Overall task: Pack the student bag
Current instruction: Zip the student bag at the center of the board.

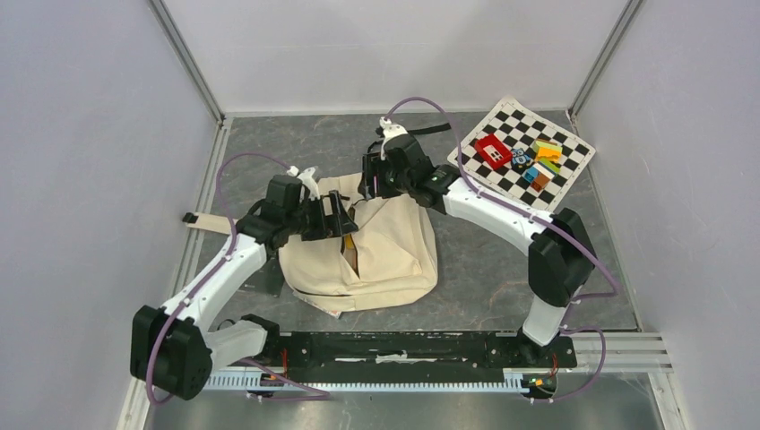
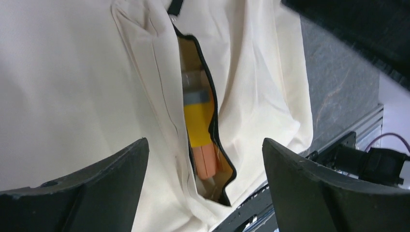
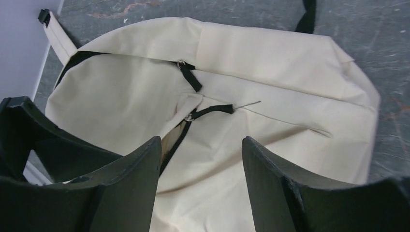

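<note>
Left gripper (image 1: 336, 218): jaws spread wide, nothing between them, poised over the left half of the student bag, above its open zip slit. The left wrist view shows both fingers (image 2: 96, 183) clear of the fabric.

Right gripper (image 1: 372, 179): jaws parted, holding nothing, at the far edge of the bag. In its own wrist view the fingers (image 3: 130, 183) frame the cloth without pinching it.

Table (image 1: 502, 260): grey mottled surface beneath the bag.

Student bag (image 1: 394, 251): cream canvas, lying flat and slumped near the table's middle, between the two arms. The top view gives most of its outline. The wrist views give only parts.

Checkered mat (image 1: 502, 170): black and white, well apart from the bag to its far right, seen in the top view only. It carries a red block (image 1: 493, 150) and a cluster of small coloured blocks (image 1: 542, 161).

Shoulder strap (image 1: 211, 224): cream with a black end, trailing from the bag's left side.

Zip slit (image 2: 212, 125): black-edged, gaping. From above it is a narrow opening with a glimpse of yellow inside.

Contents inside the slit, clearest in the left wrist view: a yellow item (image 2: 198, 121) with a grey band (image 2: 197, 98), and an orange item (image 2: 205, 162) touching its lower end. Their exact kind cannot be told.

Zipper pulls (image 3: 210, 110): two black tabs on metal rings, lying on the bag's upper face, clear only in the right wrist view.
</note>
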Motion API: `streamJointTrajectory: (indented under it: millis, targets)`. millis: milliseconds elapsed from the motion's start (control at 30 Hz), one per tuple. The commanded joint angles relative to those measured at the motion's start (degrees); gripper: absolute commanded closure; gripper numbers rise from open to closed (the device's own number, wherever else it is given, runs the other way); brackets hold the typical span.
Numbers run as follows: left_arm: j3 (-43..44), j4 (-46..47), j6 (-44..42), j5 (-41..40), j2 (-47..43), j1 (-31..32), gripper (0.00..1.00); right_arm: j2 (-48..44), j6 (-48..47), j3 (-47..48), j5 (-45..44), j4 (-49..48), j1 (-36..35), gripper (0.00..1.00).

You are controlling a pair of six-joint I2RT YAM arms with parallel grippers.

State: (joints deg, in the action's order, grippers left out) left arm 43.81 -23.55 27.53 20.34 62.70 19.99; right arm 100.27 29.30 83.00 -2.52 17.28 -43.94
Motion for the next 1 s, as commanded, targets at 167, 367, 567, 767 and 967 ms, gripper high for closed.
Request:
streamJointTrajectory:
  millis: [167, 367, 567, 767, 967]
  targets:
    - [7.8, 1.3, -1.7, -4.5, 12.1, 0.1, 0.05, 6.5, 8.7, -0.5, 2.4, -9.9, -0.4, 0.32]
    - [10.6, 1.4, -2.3, -4.9, 16.7, 0.1, 0.22, 7.3, 9.1, -2.4, 1.0, -11.2, -0.4, 0.32]
    - [10.9, 2.3, -1.8, -3.8, 19.5, 0.1, 0.42, 10.0, 10.1, -2.2, 2.2, -11.3, -0.4, 0.33]
    - [9.3, 1.9, -1.3, -3.2, 19.9, 0.2, 0.71, 12.0, 12.6, -2.5, 1.8, -12.0, -0.4, 0.34]
    - [7.4, 2.0, 0.0, -2.3, 19.3, 0.3, 0.91, 13.5, 18.0, -5.4, 2.4, -15.8, 0.1, 0.34]
